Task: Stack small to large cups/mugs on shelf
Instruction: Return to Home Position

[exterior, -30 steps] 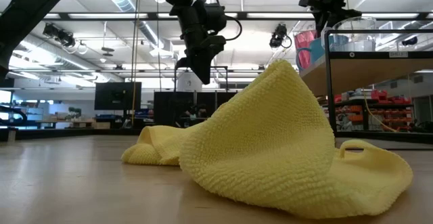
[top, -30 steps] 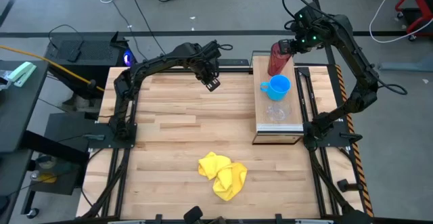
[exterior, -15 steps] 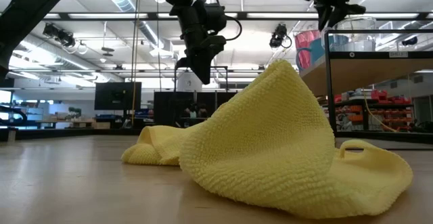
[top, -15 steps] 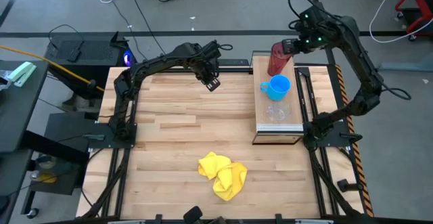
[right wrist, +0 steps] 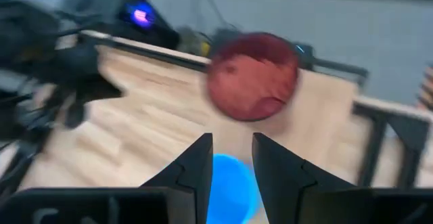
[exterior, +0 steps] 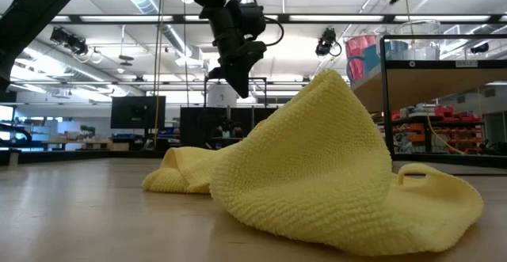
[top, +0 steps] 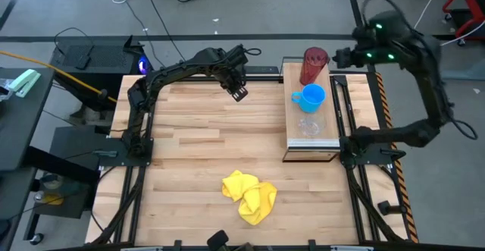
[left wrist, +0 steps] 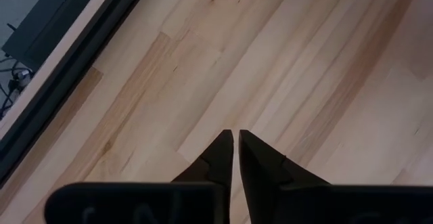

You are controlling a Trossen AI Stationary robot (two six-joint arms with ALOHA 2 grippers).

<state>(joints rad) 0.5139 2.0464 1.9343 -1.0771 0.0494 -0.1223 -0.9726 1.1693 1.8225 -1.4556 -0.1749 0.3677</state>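
The dark red tumbler [top: 313,66] stands upright on the far end of the light-wood shelf [top: 327,133] at the table's right. The blue mug [top: 311,97] stands just nearer on the shelf. The clear cup [top: 309,126] stands nearer still. My right gripper [top: 340,57] is open and empty, raised to the right of the tumbler. Its wrist view shows the tumbler [right wrist: 252,76] and the mug [right wrist: 230,180] beyond the fingers [right wrist: 195,162]. My left gripper [top: 238,93] is shut and empty above the table's far middle.
A crumpled yellow cloth [top: 248,196] lies on the tabletop near the front edge. It fills the foreground of the low view [exterior: 317,167]. Bare wooden tabletop [top: 197,141] lies between the cloth and the shelf. The shelf's dark frame [exterior: 386,96] stands at the right.
My right gripper has drawn back from the red tumbler, toward the table's right edge and up. The tumbler stays upright on the shelf's far end.
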